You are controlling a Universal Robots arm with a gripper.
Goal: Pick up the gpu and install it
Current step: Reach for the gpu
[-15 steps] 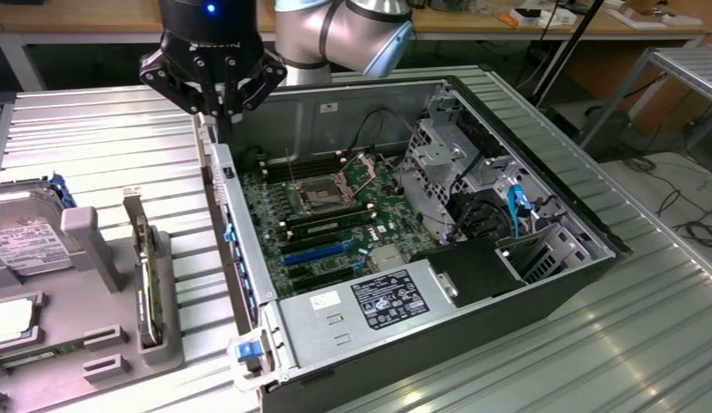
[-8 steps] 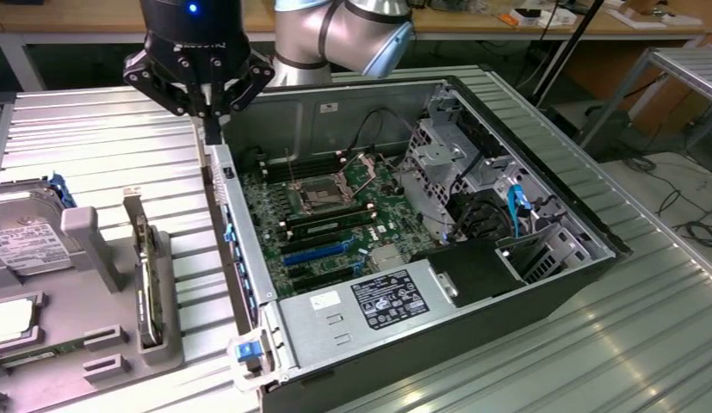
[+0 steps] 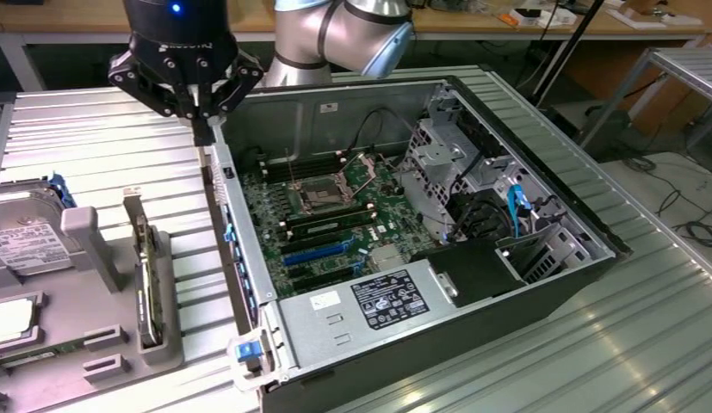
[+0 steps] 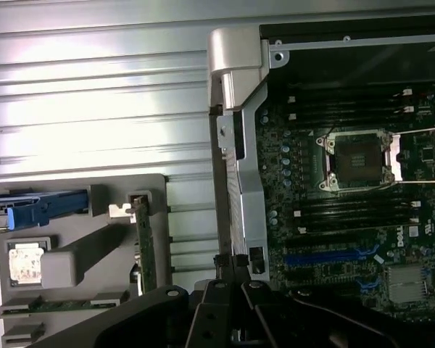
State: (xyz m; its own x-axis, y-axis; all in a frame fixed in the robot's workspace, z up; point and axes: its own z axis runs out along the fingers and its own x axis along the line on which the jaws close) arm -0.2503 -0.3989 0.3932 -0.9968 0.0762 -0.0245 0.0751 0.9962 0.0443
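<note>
At the exterior view's left I see the gray parts tray lying on the ribbed metal table. A silver labelled hard drive sits in the tray's far-left bay, with a square processor chip nearer the camera and a memory stick lying flat beside it.

Moving right, the gpu stands on its long edge in a slot along the tray's right side, its bracket end pointing up toward the far side. Nothing touches it. On my wrist feed I see the same card edge-on in its slot, well apart from the fingers.

Next comes the gripper. It hangs over the top edge of the case's left wall, between the tray and the open computer case. Its fingers meet in one narrow tip, so I read it as clenched, with nothing between them.

Right of that wall, the case lies on its side with the motherboard exposed. The processor socket is near the middle, and blue expansion slots lie below it, toward the camera. The power supply, with its black label, fills the near corner. At the exterior view's right are the metal drive cage and a blue cable.
</note>
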